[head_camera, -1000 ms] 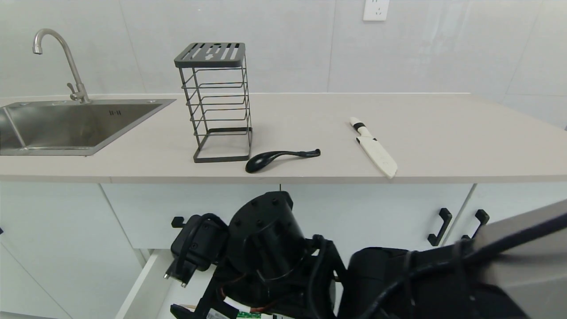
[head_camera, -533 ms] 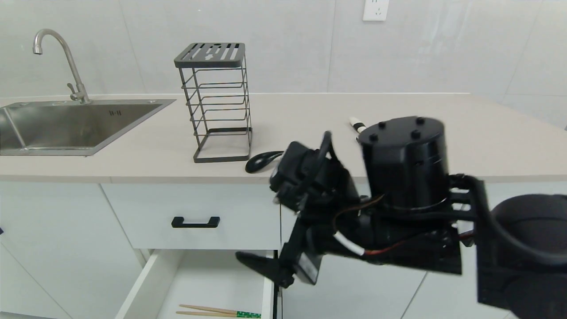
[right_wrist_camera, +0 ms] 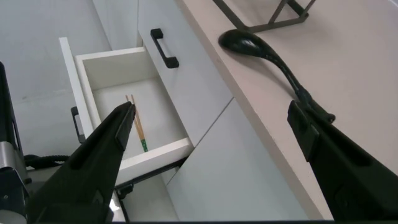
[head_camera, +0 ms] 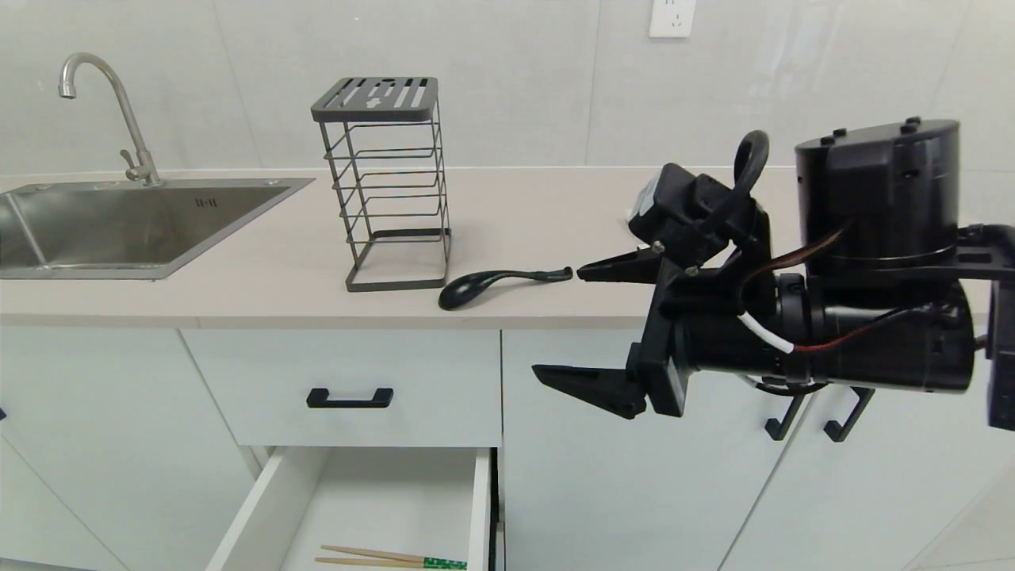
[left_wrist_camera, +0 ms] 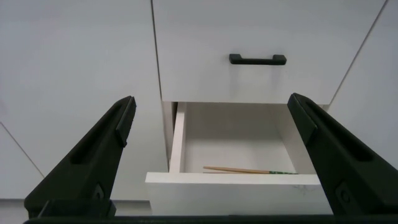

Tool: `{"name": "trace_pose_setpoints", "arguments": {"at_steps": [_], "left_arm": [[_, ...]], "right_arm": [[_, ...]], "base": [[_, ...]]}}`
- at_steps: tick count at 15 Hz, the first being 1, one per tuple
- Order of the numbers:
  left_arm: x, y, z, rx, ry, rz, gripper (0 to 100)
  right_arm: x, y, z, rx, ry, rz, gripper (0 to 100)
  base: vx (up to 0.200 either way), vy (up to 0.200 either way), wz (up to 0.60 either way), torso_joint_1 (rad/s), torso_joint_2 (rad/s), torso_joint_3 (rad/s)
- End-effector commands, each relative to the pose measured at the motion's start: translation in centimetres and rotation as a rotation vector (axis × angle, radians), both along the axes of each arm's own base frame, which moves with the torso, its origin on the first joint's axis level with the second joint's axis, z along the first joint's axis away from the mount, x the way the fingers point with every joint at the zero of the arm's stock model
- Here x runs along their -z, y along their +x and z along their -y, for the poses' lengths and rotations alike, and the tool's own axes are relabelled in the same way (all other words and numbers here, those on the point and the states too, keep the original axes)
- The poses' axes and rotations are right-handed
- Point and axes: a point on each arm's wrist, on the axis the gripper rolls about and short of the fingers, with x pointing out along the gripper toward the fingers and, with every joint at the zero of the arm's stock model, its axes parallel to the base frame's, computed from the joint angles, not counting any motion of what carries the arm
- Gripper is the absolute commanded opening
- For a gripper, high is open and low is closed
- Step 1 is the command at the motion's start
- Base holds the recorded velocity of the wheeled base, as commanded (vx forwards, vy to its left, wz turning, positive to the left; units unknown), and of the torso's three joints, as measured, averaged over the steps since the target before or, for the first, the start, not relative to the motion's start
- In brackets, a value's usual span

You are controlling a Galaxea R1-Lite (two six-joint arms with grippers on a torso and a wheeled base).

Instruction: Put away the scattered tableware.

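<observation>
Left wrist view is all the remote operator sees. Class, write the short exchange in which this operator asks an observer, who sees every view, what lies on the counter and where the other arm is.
Operator: I see an open drawer with chopsticks inside. What is on the counter above?
Observer: A black spoon lies near the front edge of the counter, just beside the base of a wire rack.
Operator: And the other arm?
Observer: The right gripper is at counter height in front of the cabinets. Its jaws are open and point toward the spoon's handle end.
</observation>
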Motion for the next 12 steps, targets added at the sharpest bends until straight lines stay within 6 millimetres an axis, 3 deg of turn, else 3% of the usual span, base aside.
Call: {"name": "trace_pose_setpoints", "arguments": {"at_steps": [1,6,9,12], "left_arm": [[0.0,0.0,0.0,0.0,-0.001,-0.001,100],[0.0,0.0,0.0,0.0,-0.001,-0.001,100],[0.0,0.0,0.0,0.0,-0.001,-0.001,100],[0.0,0.0,0.0,0.0,-0.001,-0.001,100]], "right_arm": [[-1.0,-0.3,1.0,0.017,0.021,0.025,100],[0.1,0.4,1.5,0.046,-0.003,-0.004,100],[1.0,2.8,0.5,0.054,-0.034,-0.003,100],[1.8,6.8,-0.8,0.058,-0.108,0.039,100]], "base": [[0.0,0.0,0.0,0.0,0.0,0.0],[0.0,0.0,0.0,0.025,-0.08,-0.071],[0.0,0.0,0.0,0.006,-0.02,-0.014],[0.0,0.0,0.0,0.0,0.0,0.0]]}}
